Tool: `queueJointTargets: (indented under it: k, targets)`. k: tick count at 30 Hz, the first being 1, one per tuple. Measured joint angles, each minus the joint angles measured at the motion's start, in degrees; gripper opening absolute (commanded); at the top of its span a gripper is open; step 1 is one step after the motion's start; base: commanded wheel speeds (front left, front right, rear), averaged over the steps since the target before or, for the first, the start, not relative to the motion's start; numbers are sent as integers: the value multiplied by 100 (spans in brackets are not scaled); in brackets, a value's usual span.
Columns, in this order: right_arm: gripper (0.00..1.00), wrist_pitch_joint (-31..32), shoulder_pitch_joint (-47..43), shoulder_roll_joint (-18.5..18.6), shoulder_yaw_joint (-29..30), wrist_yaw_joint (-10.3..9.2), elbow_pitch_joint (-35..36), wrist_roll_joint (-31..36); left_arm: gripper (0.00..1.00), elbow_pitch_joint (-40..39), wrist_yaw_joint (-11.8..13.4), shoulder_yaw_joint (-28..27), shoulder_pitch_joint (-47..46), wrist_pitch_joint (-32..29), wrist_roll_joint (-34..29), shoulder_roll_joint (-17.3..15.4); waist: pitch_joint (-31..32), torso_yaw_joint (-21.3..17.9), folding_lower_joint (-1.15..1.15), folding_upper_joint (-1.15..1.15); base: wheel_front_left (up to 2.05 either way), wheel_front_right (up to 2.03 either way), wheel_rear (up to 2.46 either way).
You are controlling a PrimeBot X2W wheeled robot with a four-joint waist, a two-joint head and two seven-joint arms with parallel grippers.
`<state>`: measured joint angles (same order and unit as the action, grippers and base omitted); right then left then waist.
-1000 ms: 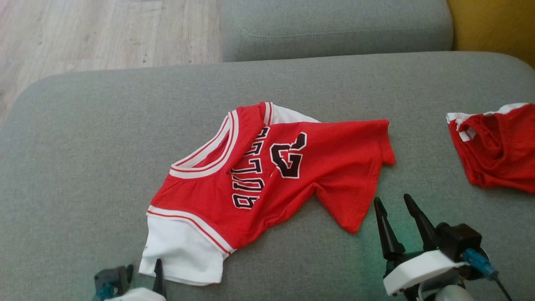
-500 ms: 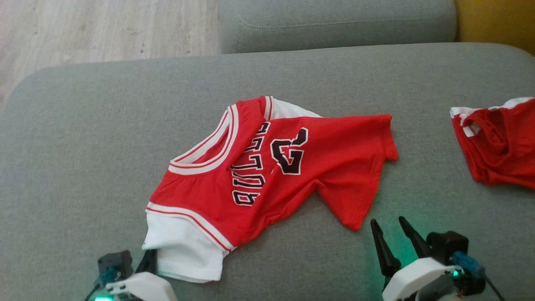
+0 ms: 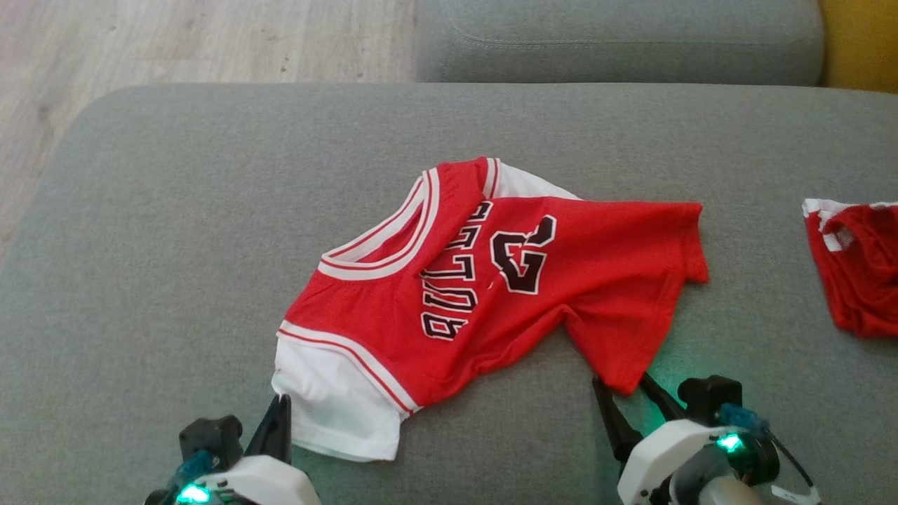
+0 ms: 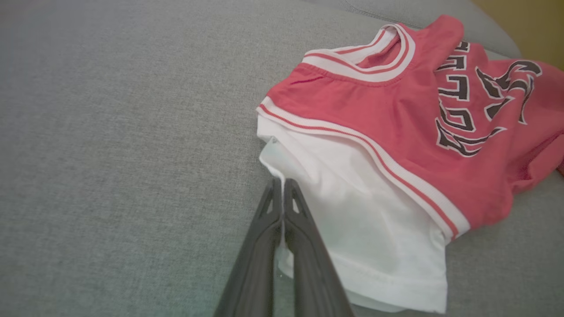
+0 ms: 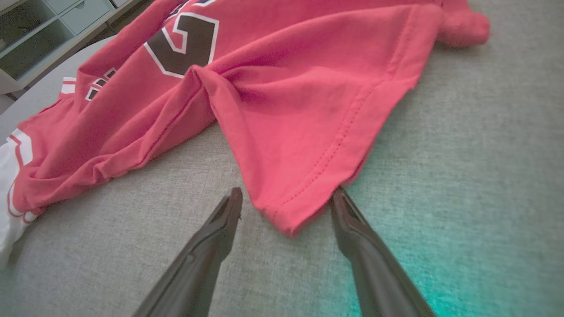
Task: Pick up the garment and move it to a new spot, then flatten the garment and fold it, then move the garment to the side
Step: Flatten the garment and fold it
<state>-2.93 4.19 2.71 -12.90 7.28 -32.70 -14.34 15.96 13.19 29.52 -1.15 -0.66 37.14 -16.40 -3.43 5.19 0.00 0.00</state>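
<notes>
garment (image 3: 505,280): it is lying spread on the grey sofa seat (image 3: 175,210), just ahead of both end effectors and reaching from one to the other.
left end effector (image 4: 280,182): its two fingers are pressing tight together right at the edge of the white sleeve (image 4: 374,229). it is looking like it is pinching a little bit of that cloth.
right end effector (image 5: 287,191): its fingers are standing wide apart. the red bottom corner (image 5: 299,193) is poking in between them, and nothing is being held on this side.
done so far: one side is looking grabbed. the garment is not lifted; it is lying flat on the seat with some bumps and wrinkles.
left to do: closing on the red corner, lifting, moving to a new spot, smoothing, folding, then putting it to the side. that is nearly the whole job, i am thinking.
hard to see: how much sleeve is sitting between the closed fingers is not showing clearly. the far sleeve, away from the left end effector, is tucking under the red part.
cut off: another red cloth (image 3: 856,273), far out past the right end effector, is running off the edge of the head view.
</notes>
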Motion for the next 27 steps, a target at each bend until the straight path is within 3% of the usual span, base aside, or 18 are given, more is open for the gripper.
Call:
queueJointTargets:
  k: [2, 8, 9, 10, 19, 27]
  targets:
    - [98, 0, 112, 1, -30, 0, -155, -76, 0, -146, 48, 4, 36, 0, -15, -31, 0, 58, 0, 0, 0, 0, 0]
    - [18, -68, 418, 4, -90, 0, -592, -181, 0, -434, 100, 14, 48, -3, -41, -100, -1, 129, 0, 0, 0, 0, 0]
    - [6, -74, 473, 5, -104, 0, -662, -181, 0, -478, 101, 18, 48, -3, -41, -104, -2, 128, 0, 0, 0, 0, 0]
    - [0, -115, 513, 5, -110, 0, -719, -180, 0, -523, 101, 19, 48, -2, -41, -105, -3, 125, 0, 0, 0, 0, 0]
    - [0, -736, 639, 4, 200, 0, -733, -180, 0, -910, 94, -8, 49, 140, -29, -123, 40, 17, 0, 0, 0, 0, 0]
    - [0, -911, 788, 3, 812, 0, 527, 192, 0, -1651, 40, -183, 31, 286, 85, -163, 286, -159, 0, 0, 0, 0, 0]
